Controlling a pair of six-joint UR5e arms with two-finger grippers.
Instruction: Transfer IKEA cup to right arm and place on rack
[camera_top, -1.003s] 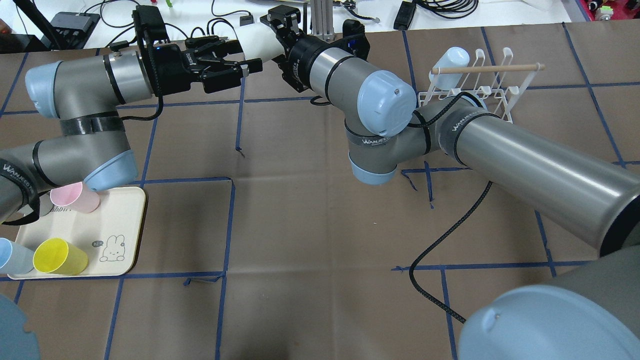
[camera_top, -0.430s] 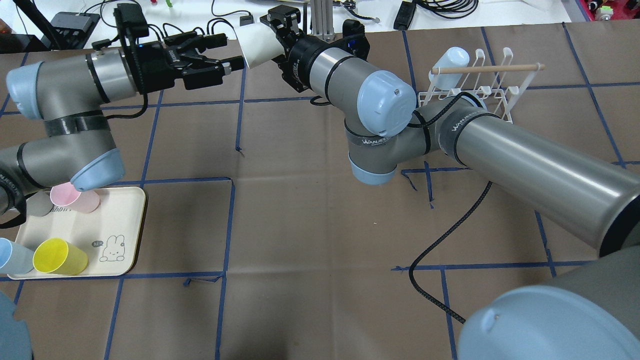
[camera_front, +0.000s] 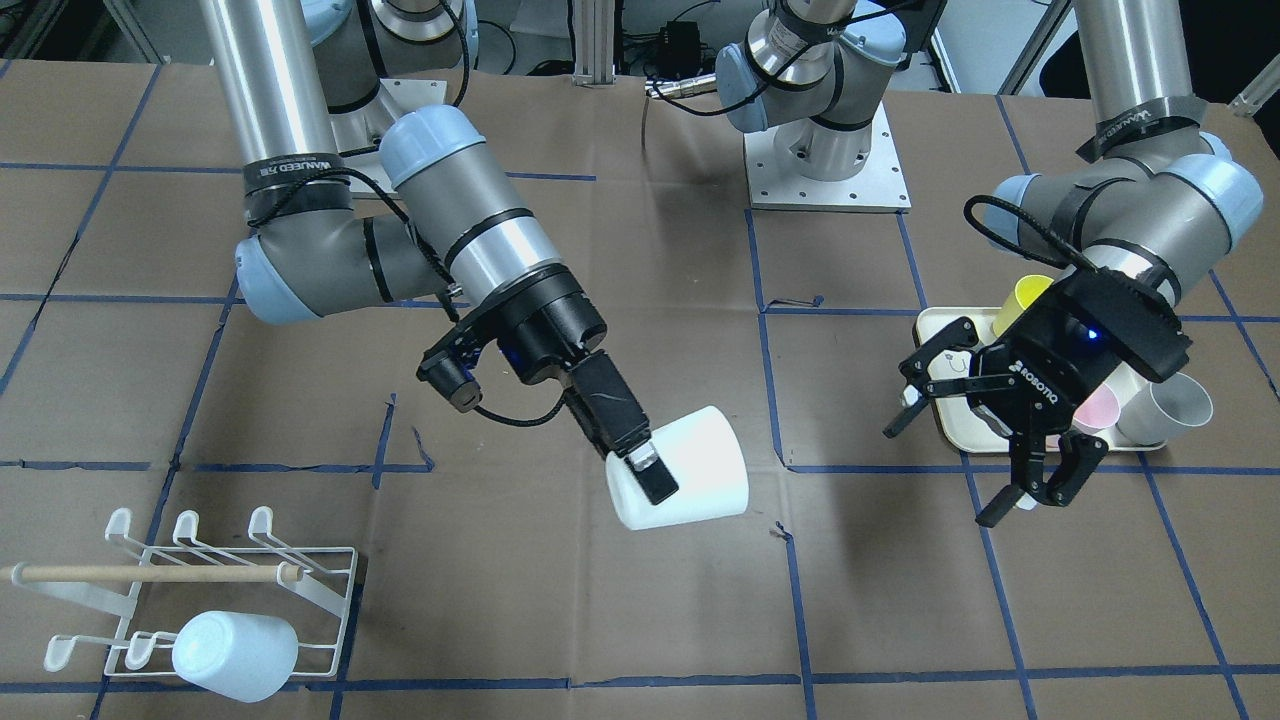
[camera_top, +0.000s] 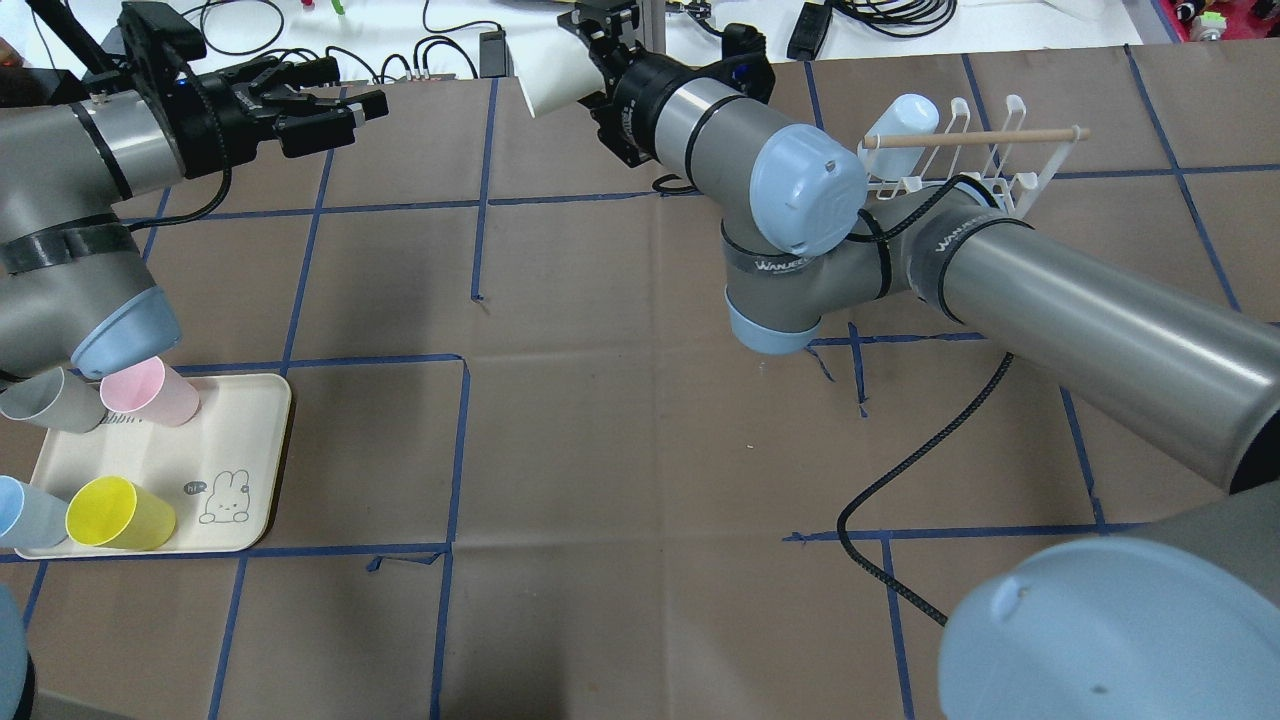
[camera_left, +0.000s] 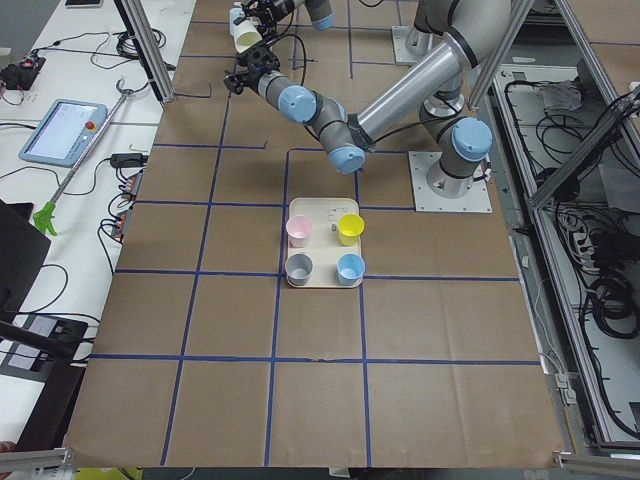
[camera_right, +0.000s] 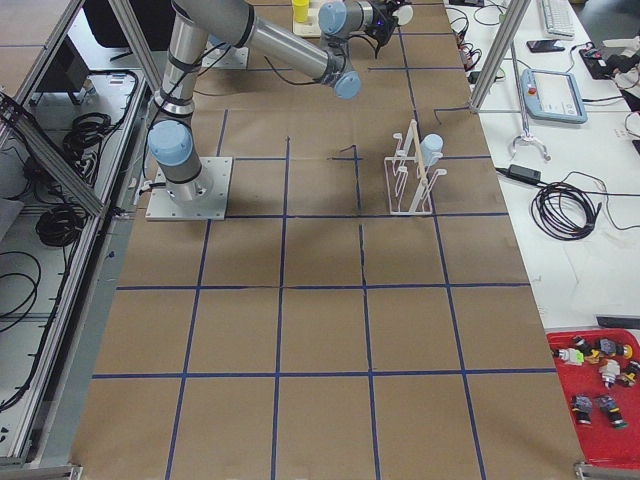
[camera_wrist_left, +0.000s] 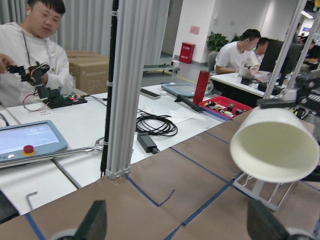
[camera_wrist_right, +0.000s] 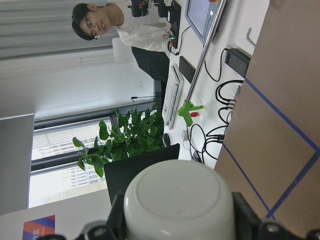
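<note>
The white cup (camera_front: 690, 465) is plain, tapered and smooth-walled. It is off the table and tipped on its side, at the far middle of the table. Its open mouth faces the left gripper (camera_front: 940, 478) and its flat base faces the right wrist.

The right gripper (camera_front: 650, 470) is clamped on the cup near its base, one finger lying along the outer wall. The left gripper's jaws are spread wide and hold nothing.

The rack (camera_front: 300, 585) stands at the far right and carries a pale blue cup (camera_front: 235, 655).

Change over the last second: the left gripper was at the cup's mouth and now sits well apart to the left. The cup has shifted slightly right.
</note>
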